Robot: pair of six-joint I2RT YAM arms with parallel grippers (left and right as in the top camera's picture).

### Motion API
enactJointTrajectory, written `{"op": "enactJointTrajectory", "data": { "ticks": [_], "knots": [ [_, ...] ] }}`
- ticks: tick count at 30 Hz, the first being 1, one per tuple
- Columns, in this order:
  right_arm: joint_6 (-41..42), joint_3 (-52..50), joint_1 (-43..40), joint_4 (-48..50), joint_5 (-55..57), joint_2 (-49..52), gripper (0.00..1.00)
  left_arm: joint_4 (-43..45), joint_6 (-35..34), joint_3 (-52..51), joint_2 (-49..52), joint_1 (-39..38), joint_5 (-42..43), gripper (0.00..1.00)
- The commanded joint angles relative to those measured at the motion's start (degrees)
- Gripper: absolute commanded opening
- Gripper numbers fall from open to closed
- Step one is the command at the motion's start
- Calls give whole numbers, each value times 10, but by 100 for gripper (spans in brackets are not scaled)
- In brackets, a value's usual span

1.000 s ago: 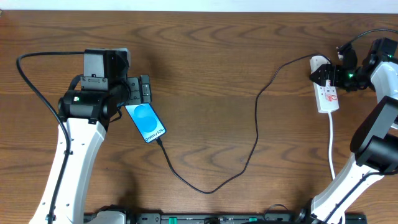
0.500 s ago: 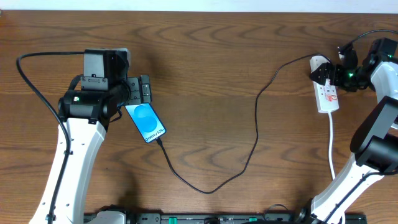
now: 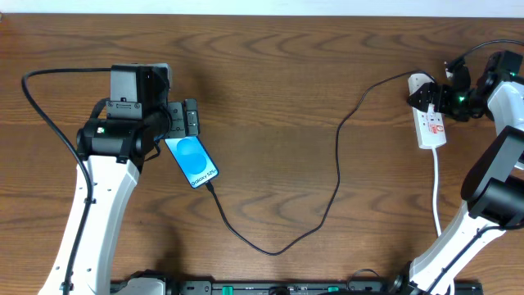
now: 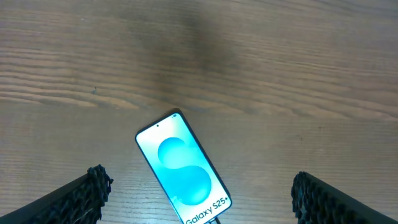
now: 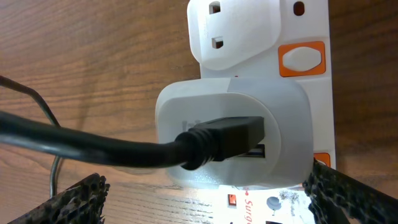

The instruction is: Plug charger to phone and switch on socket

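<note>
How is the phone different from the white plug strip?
The phone has a bright blue screen; the socket strip is white with orange-red switches. The phone lies slanted on the left side; the socket strip lies nearly straight on the right side. Both lie flat on the wooden table, and the black cable runs between them.

Table [image 3: 278, 74] matt grained wood; socket [image 5: 308, 28] glossy white plastic; phone [image 4: 186, 168] glossy screen; charger [image 5: 93, 146] smooth black cable.

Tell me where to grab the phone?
Probably by its two long edges, near the middle, coming straight down from above. The phone lies flat and slanted, so turn the jaws to match; the charger cable occupies its lower end.
</note>
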Motion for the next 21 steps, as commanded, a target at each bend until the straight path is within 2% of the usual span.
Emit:
{"op": "enactJointTrajectory", "data": {
  "ticks": [1, 21],
  "knots": [
    [5, 8, 5, 2, -10, 13, 99, -1, 10, 7, 2, 0, -10, 95],
    [5, 8, 5, 6, -26, 13, 99, -1, 9, 7, 2, 0, -10, 95]
  ]
}}
